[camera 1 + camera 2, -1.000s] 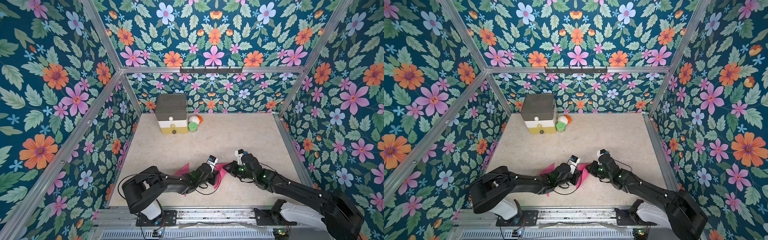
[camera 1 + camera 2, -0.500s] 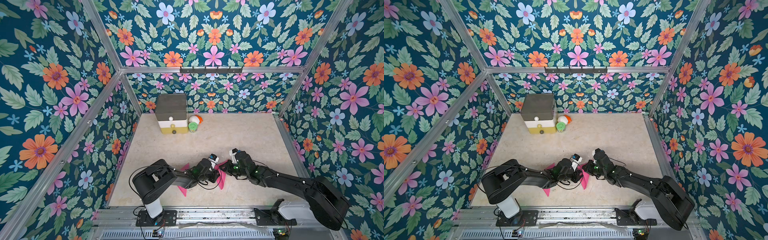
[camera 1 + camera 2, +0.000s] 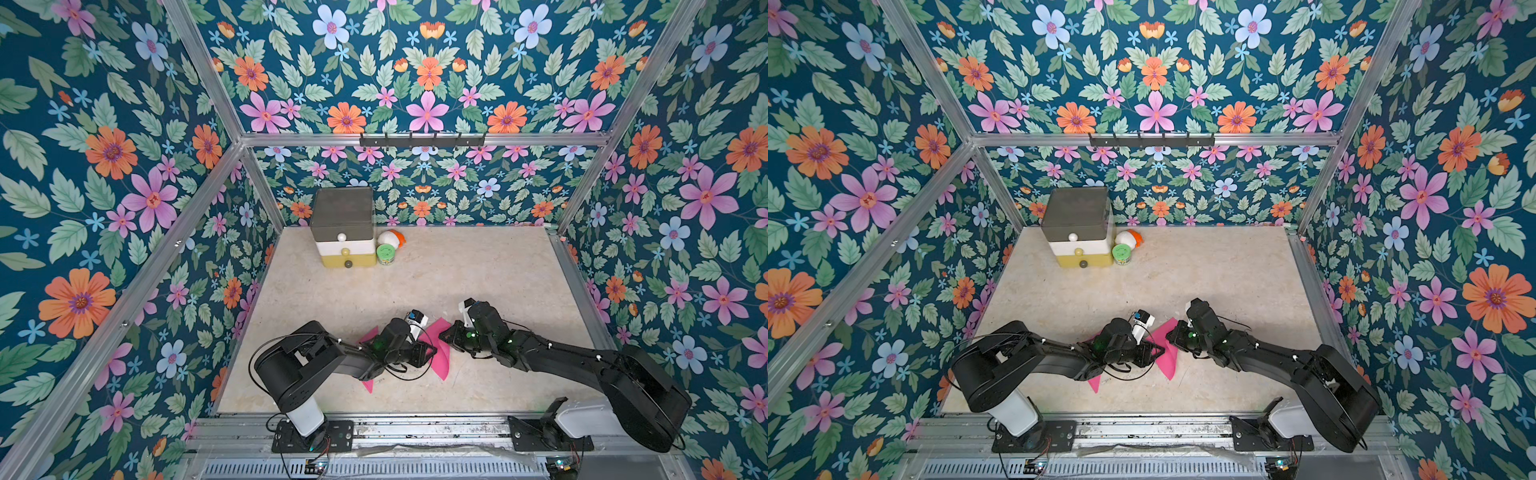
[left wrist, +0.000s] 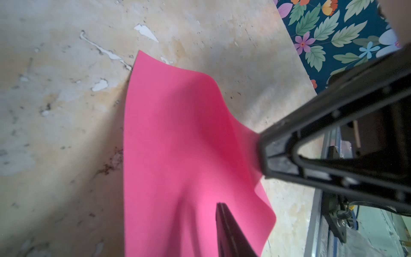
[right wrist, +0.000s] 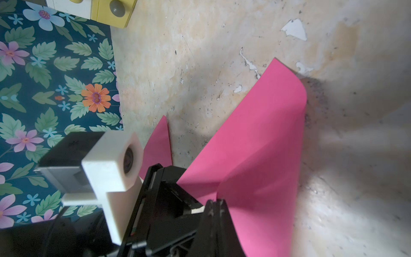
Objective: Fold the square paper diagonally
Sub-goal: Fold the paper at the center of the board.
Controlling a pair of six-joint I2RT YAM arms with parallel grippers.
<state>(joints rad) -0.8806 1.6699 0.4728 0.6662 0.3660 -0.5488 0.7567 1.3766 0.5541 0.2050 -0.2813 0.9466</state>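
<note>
The pink square paper (image 3: 441, 351) (image 3: 1169, 353) lies near the table's front middle, bowed up off the surface into a curve (image 4: 178, 133) (image 5: 255, 144). My right gripper (image 3: 447, 335) (image 3: 1173, 332) (image 5: 216, 202) is shut on one edge of the raised part. My left gripper (image 3: 424, 354) (image 3: 1148, 354) (image 4: 204, 208) lies low over the paper's left half, facing the right one. Its jaws stand a little apart with the sheet between them. One finger (image 4: 224, 224) shows in front of the paper; the other is hidden behind it.
A stack of small drawers (image 3: 343, 232) stands at the back left, with a green can (image 3: 386, 254) and a white and orange object (image 3: 391, 237) beside it. Flowered walls enclose the table on three sides. A metal rail (image 3: 415, 428) runs along the front.
The right gripper has moved left toward the left gripper, carrying the paper's edge so the sheet bows up. The left arm has drawn in, and its jaws have parted from shut.
</note>
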